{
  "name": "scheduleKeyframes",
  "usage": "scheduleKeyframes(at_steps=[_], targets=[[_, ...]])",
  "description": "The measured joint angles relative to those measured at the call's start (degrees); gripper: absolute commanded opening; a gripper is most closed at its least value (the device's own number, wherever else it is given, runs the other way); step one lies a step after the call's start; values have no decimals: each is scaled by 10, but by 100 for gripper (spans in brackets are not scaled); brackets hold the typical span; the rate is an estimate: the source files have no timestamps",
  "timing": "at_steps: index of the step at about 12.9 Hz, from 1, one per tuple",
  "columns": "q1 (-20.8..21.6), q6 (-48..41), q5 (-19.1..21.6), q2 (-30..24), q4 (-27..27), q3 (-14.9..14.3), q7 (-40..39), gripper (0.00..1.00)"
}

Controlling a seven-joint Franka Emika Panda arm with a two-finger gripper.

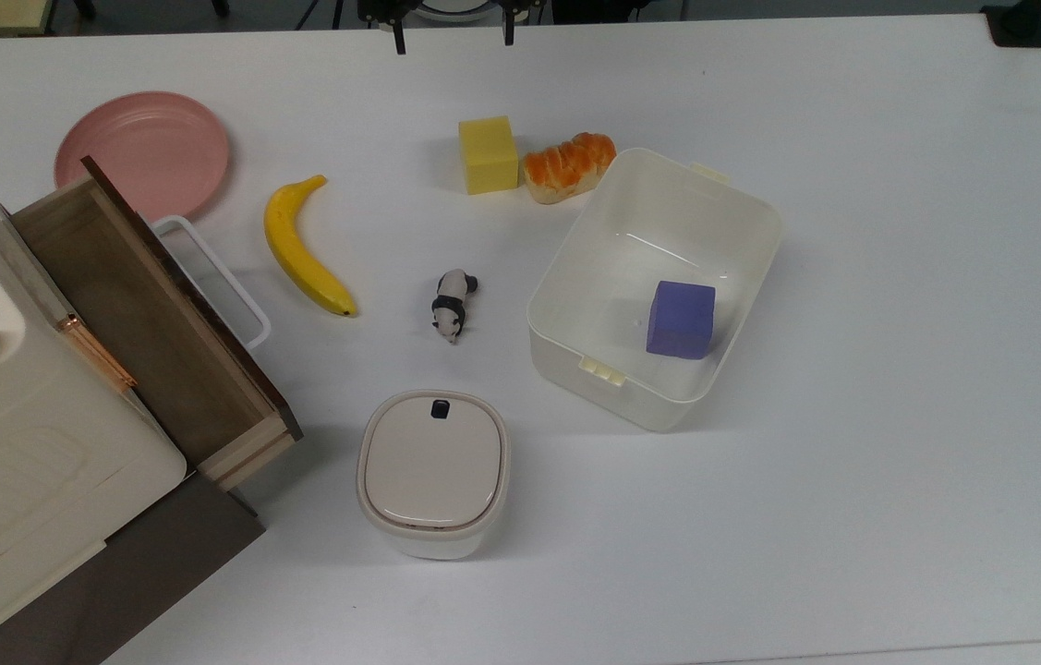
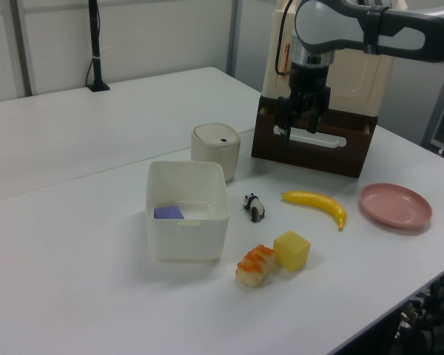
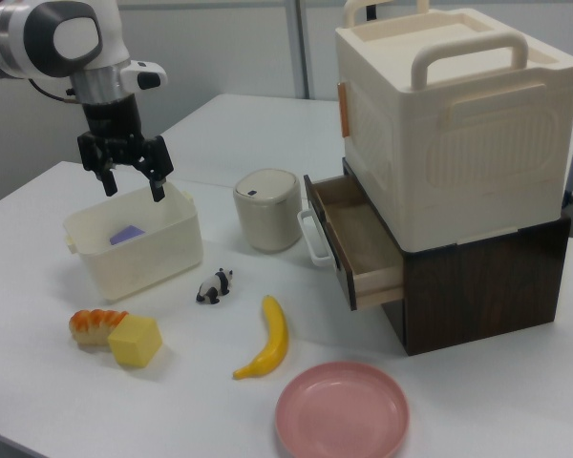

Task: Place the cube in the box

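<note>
Two finger tips of the end effector (image 1: 453,35) poke in at the top edge of the top view, spread wide, nothing between them, well apart from the cube (image 1: 488,154). Cube sits flat on the counter (image 1: 899,277), touching or just beside the bread roll (image 1: 568,165) on the top view's right; the box (image 1: 765,222) is right past the roll, open, with a purple cube (image 1: 682,319) already inside.

Left view: end effector (image 2: 300,123) hangs high in front of the open wooden drawer (image 2: 311,150), empty. Yellow cube (image 2: 291,250) near the front edge, bread roll (image 2: 255,265) against its side, box (image 2: 186,177) to the left view's left.

Right view: end effector (image 3: 126,172) high up, off to the side of the box (image 3: 177,215), fingers apart. Cube (image 3: 135,341) at front, roll (image 3: 92,325) next to it.

Step in hand looks like the approach to the cube. To do it well: come straight down, fingers on the two faces clear of the roll so a finger doesn't land on it, close gently since it looks like foam, lift clear of the rim, release in the free half away from the purple cube.
</note>
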Motion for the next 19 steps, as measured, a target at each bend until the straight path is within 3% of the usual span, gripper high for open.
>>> scheduleKeyframes(at_steps=[2, 7, 11, 16, 19], targets=[[0, -2, 0, -4, -7, 0, -2, 100], [2, 0, 0, -57, -83, 1, -51, 100], [19, 142, 0, -112, -223, 3, -52, 100], [25, 158, 0, -180, -333, 3, -54, 100], [26, 168, 0, -195, -366, 4, -58, 100]])
